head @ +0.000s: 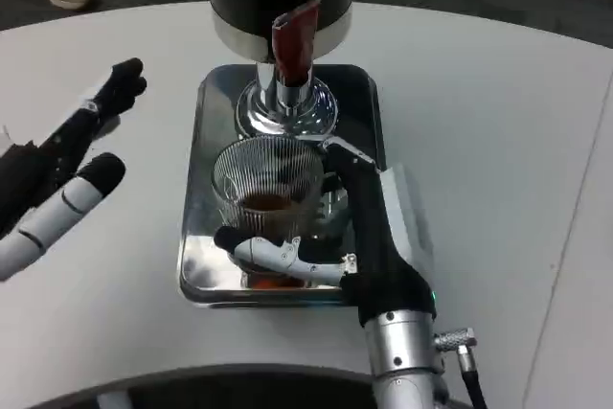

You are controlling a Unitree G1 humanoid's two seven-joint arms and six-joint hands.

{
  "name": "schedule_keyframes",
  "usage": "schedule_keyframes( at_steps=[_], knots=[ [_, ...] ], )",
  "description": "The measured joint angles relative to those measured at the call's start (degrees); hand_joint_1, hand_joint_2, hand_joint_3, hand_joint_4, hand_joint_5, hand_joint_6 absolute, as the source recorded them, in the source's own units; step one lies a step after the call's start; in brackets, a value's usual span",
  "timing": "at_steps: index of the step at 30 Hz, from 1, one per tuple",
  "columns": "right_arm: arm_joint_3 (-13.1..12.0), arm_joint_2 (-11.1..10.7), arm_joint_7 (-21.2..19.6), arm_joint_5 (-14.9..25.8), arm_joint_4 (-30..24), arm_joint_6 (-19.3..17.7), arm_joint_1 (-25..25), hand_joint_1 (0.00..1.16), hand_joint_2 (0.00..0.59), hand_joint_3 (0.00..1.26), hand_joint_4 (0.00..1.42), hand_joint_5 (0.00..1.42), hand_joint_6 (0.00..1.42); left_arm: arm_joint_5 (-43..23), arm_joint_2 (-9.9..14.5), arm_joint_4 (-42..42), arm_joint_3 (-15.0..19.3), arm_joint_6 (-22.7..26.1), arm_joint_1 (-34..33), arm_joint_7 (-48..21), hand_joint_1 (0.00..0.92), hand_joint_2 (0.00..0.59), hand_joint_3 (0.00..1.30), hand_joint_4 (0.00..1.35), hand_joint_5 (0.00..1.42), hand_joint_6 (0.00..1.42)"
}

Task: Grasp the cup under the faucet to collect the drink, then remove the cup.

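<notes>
We see the ribbed glass cup [268, 189] held above the metal tray [206, 141], directly below the faucet [292, 45], with brown drink inside. Our right hand [335, 227] grasps the cup. Our left hand [62, 174], far from the tray, is released, fingers apart.

Even overhead light, soft shadows on the round white table [498, 122], bright glare on the shiny chrome drip tray [206, 270], slight softness throughout, left hand [57, 174] blurred

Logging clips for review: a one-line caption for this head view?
Right hand holds ribbed glass cup above tray under dispenser faucet; left hand open.
</notes>
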Motion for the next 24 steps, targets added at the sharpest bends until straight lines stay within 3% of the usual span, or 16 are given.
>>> schedule_keyframes(
  at_steps=[12,19,24],
  knots=[
    [1.71,-2.26,3.15,-2.12,-11.96,1.5,7.51,1.16,0.056,0.84,0.98,1.01,1.26,22.88,4.16,-10.07,1.44,-0.1,8.87,8.4,0.0,0.115,0.0,0.0,0.0,0.0],
    [2.28,-2.91,6.86,-2.18,-19.48,2.31,10.75,1.16,0.056,0.84,0.98,1.01,1.26,32.05,5.58,-13.25,1.71,0.94,14.08,10.9,0.0,0.081,0.0,0.0,0.0,0.0],
    [3.27,-3.51,9.39,-2.2,-24.35,2.66,12.82,1.16,0.061,0.85,0.98,1.01,1.25,34.48,5.57,-16.28,1.56,2.54,15.82,11.95,0.0,0.072,0.0,0.0,0.0,0.0]
  ],
)
